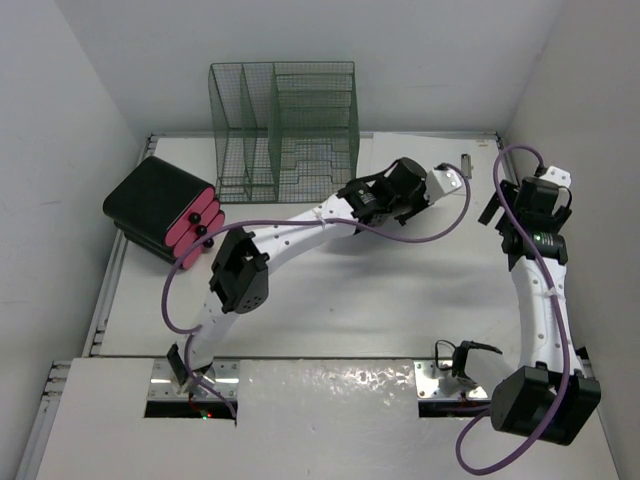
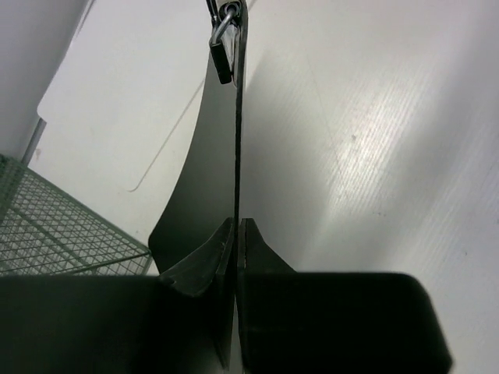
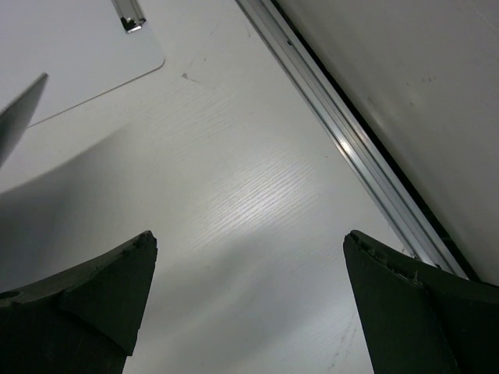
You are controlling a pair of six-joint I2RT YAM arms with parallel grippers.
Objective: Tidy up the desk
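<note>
Black thin board (image 2: 214,164) pinched edge-on by left pincer (image 2: 236,227) | right pincer (image 3: 249,238) spread, empty | step: filing | next: alignment with mesh rack (image 1: 285,125) slot likely needed

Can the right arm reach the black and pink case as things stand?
Probably not. The black and pink case sits at the far left of the desk; the open right gripper is by the right-hand rail, and the left arm lies across the middle between them.
</note>
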